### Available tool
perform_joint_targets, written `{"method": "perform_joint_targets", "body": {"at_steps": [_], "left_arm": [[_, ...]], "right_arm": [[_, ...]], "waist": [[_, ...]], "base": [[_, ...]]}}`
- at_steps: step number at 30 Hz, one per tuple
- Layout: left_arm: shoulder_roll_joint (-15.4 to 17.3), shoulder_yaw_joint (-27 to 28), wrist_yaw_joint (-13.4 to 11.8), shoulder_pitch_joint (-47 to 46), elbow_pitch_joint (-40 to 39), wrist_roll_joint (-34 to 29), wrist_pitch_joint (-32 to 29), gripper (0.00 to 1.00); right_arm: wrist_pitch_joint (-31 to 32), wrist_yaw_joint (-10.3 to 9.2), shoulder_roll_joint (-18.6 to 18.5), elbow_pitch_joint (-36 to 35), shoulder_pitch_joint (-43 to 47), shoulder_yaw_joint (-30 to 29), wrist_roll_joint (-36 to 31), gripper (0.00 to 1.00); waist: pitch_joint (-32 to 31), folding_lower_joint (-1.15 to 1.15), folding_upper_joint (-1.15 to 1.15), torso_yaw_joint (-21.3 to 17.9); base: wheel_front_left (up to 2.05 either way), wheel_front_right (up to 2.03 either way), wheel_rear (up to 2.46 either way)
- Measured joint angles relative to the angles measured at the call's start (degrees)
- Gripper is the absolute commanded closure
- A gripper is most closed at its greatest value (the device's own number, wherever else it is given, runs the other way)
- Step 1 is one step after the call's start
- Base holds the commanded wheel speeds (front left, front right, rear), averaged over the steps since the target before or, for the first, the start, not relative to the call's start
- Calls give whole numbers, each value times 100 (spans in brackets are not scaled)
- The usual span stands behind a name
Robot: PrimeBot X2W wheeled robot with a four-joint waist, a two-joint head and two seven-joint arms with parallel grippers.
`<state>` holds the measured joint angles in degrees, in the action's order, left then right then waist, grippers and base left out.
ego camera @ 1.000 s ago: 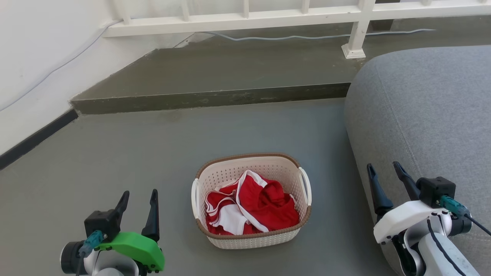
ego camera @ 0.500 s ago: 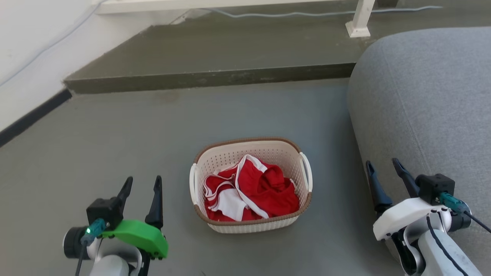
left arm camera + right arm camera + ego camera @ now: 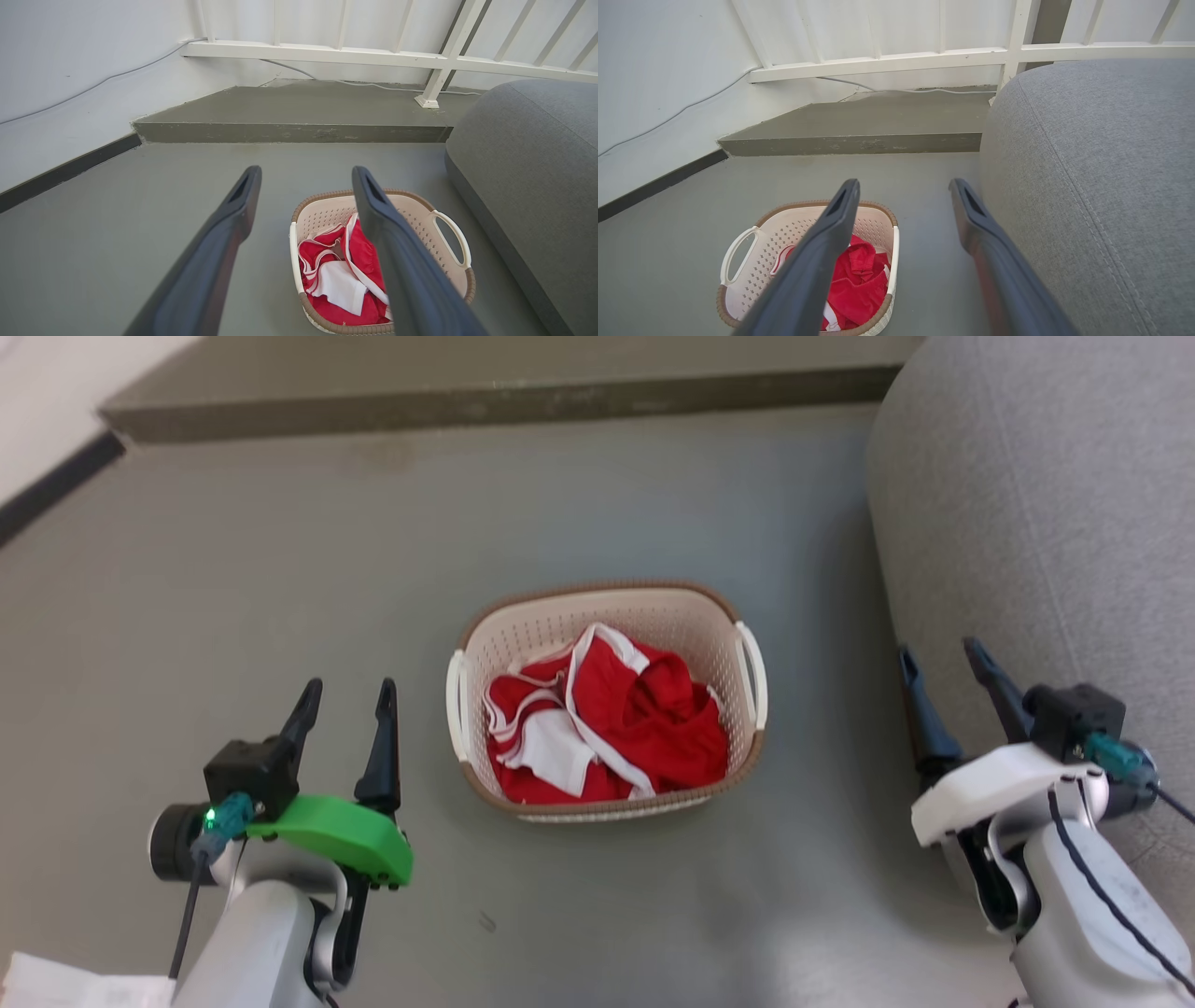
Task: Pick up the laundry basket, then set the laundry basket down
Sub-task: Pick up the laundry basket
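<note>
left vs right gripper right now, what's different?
Shell: left gripper is green, right gripper is white. Surroundings: left gripper hangs over bare floor; right gripper is beside the grey sofa. Shared: both open, empty, flanking the laundry basket without touching it.

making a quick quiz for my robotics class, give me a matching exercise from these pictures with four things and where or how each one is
Things
1. laundry basket
2. red and white garment
3. left gripper
4. right gripper

Places and states
a. lying crumpled inside the laundry basket
b. open, empty, close beside the grey sofa
c. standing on the floor between the two grippers
d. open, empty, over bare floor on the side away from the grey sofa

Pairs: 1-c, 2-a, 3-d, 4-b
</note>
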<state>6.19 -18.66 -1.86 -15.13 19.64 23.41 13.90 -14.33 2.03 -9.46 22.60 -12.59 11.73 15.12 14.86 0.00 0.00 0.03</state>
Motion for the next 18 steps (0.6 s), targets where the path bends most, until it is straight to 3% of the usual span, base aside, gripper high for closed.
{"method": "perform_joint_targets", "body": {"at_steps": [18], "left_arm": [[-142,-33,2,-1102,91,-52,-125,0]], "right_arm": [[-1,48,-10,-32,-1002,-90,-8,0]], "waist": [[1465,1,0,17]], "base": [[0,0,0]]}}
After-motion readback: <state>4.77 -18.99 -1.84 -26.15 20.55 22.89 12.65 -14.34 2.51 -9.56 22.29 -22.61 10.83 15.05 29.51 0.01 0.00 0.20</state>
